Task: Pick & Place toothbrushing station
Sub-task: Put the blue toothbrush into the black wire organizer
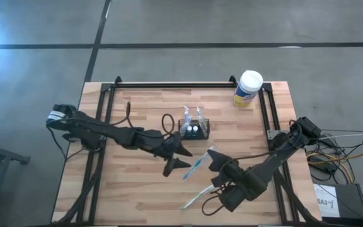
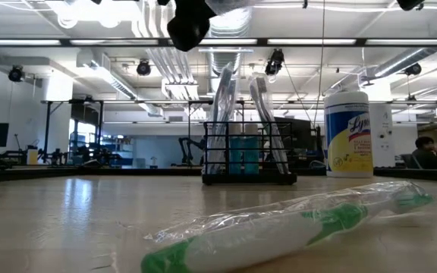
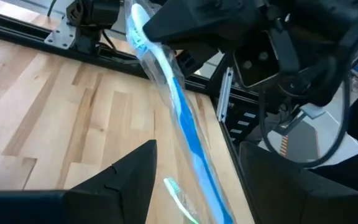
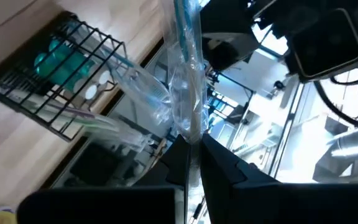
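Black toothbrushing station (image 1: pixel 194 129) beside left end effector (image 1: pixel 180 157).

The label of the white-capped yellow-labelled round canister (image 2: pixel 348 134) is cut by its curve, and the tubes inside the black wire holder (image 2: pixel 249 155) stay unclear.

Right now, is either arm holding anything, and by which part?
The right gripper pinches the wrapped blue toothbrush by one end of its clear wrapper. The left gripper is open beside it, holding nothing.

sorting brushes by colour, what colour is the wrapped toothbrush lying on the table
Green and white, in clear plastic wrap; it shows best in the low view.
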Robot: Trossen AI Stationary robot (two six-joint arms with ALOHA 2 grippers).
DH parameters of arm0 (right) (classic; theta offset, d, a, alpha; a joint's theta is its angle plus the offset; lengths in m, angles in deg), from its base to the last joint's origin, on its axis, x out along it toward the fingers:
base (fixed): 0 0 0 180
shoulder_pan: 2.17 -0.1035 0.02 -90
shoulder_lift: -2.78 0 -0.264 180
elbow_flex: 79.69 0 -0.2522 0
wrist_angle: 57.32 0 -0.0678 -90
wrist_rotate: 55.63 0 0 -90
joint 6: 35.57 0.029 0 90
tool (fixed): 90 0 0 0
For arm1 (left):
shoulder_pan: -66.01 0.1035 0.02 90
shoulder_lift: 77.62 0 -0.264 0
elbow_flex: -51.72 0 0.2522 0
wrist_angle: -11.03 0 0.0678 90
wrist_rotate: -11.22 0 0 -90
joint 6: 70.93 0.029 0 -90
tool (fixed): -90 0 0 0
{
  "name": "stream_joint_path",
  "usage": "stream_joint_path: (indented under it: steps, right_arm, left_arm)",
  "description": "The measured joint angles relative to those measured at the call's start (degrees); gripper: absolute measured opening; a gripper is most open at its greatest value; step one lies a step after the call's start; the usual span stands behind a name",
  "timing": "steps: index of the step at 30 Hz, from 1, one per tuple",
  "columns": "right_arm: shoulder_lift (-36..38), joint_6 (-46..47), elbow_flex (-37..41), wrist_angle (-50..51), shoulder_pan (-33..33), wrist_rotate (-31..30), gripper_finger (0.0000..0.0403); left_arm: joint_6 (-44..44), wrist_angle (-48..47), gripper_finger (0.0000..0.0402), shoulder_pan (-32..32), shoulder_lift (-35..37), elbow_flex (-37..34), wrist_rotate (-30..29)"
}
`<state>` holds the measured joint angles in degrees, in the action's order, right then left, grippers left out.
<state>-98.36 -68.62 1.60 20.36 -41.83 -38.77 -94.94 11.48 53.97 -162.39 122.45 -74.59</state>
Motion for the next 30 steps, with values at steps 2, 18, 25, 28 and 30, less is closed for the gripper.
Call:
stream_joint_path:
  steps: [2, 18, 25, 28, 30]
  right_arm:
    - [0.0, -1.5, 0.0, -0.9, 0.0, -0.3, 0.0018]
    - [-0.2, -15.1, 0.7, -13.3, 1.8, -0.6, 0.0018]
    - [-1.1, -16.9, 0.9, -14.9, 2.9, -0.6, 0.0018]
    - [-1.5, -18.5, 0.9, -16.3, 3.2, -0.6, 0.0018]
    - [-2.0, -19.3, 0.9, -17.1, 3.4, -0.6, 0.0018]
  left_arm:
    - [0.0, -0.2, 0.0234, 0.4, -1.1, 1.3, 0.6]
    - [0.0, -0.2, 0.0234, 3.2, -4.7, 3.9, 7.9]
    - [1.3, -0.2, 0.0227, 3.4, -4.7, 3.9, 8.0]
    - [1.8, -0.1, 0.0217, 3.6, -4.7, 3.9, 7.7]
    - [1.8, -0.1, 0.0204, 3.7, -4.7, 3.9, 7.6]
